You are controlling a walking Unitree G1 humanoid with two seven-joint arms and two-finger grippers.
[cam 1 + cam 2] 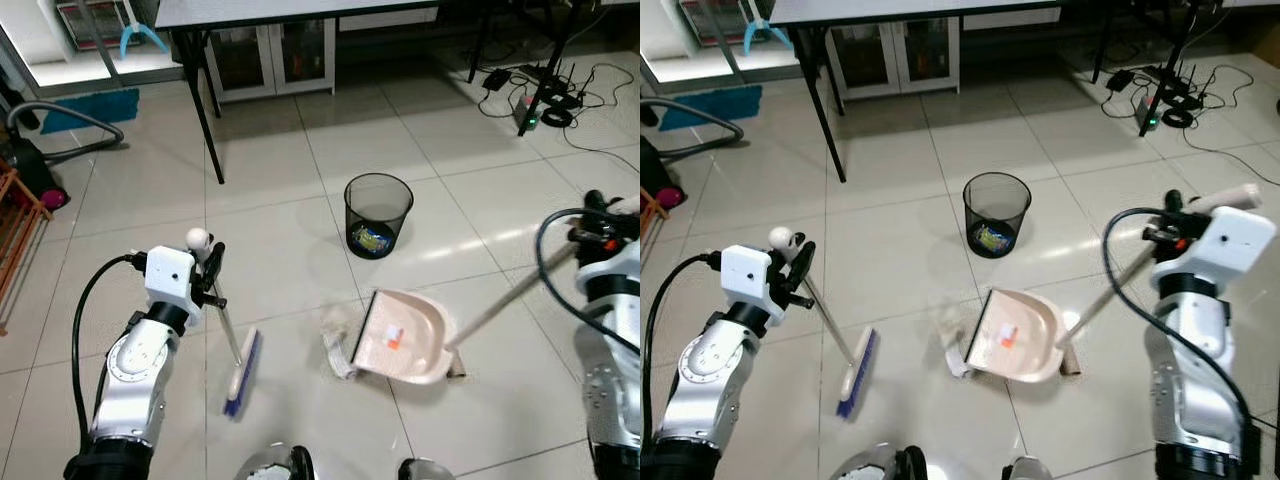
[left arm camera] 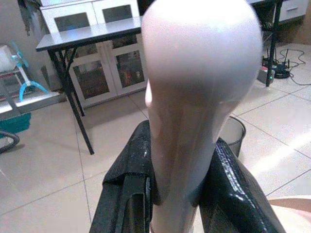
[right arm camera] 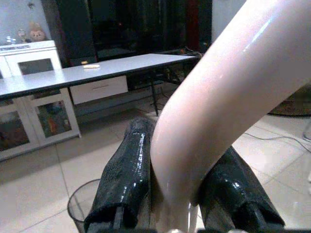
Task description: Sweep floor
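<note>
My left gripper [image 1: 212,268] is shut on the broom handle [image 2: 189,121], whose pale rounded top rises between the black fingers [image 2: 131,179]. The broom [image 1: 240,372] leans down to its blue-bristled head on the tiles, left of the dustpan. The pale pink dustpan [image 1: 405,340] lies flat on the floor with a small orange scrap inside. Crumpled paper litter [image 1: 338,340] sits at its open edge. My right gripper [image 1: 1175,225] is shut on the dustpan's long handle [image 3: 218,116], which slants up to the right.
A black mesh waste bin [image 1: 378,214] with rubbish inside stands just beyond the dustpan. A black-legged table [image 1: 200,110] and white cabinets are at the back. Cables and a power strip [image 1: 530,100] lie far right. A vacuum hose [image 1: 60,125] and wooden rack [image 1: 15,230] are at left.
</note>
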